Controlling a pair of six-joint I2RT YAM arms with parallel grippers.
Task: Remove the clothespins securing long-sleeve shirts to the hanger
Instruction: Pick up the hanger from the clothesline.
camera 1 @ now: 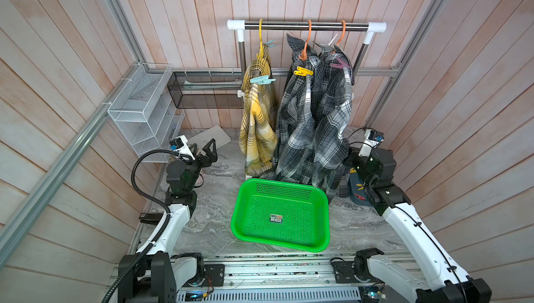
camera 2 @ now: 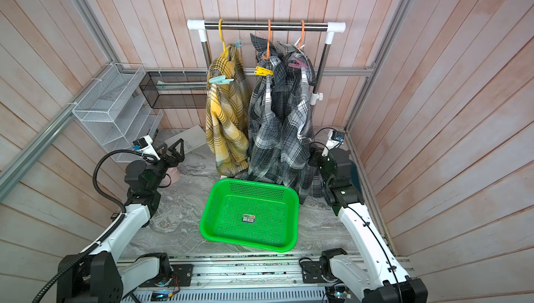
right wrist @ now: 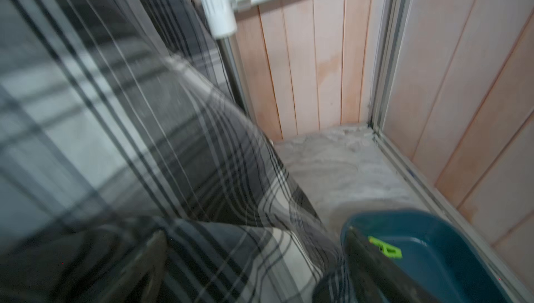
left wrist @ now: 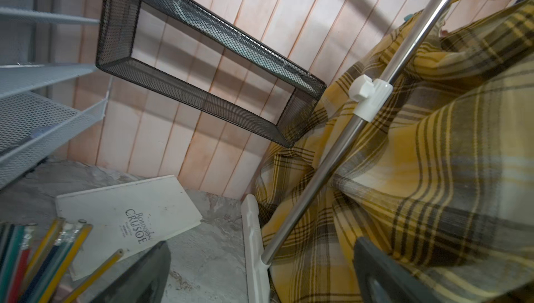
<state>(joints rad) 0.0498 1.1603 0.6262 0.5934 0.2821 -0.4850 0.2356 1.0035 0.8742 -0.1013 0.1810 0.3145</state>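
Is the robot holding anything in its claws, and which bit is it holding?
Nothing. The left gripper and the right gripper both stand open, gripping nothing.

Both your arms reach forward, elbows bent; left gripper (camera 1: 204,150) stands open, right gripper (right wrist: 254,232) likewise, jaws wide apart.

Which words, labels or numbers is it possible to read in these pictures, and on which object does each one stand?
"ROBINSON CRUSOE": the title on the cover of the white book, seen in the left wrist view.
Small print under that title: too small to read.
Sticker on the floor of the green basket: too small to read in both top views.
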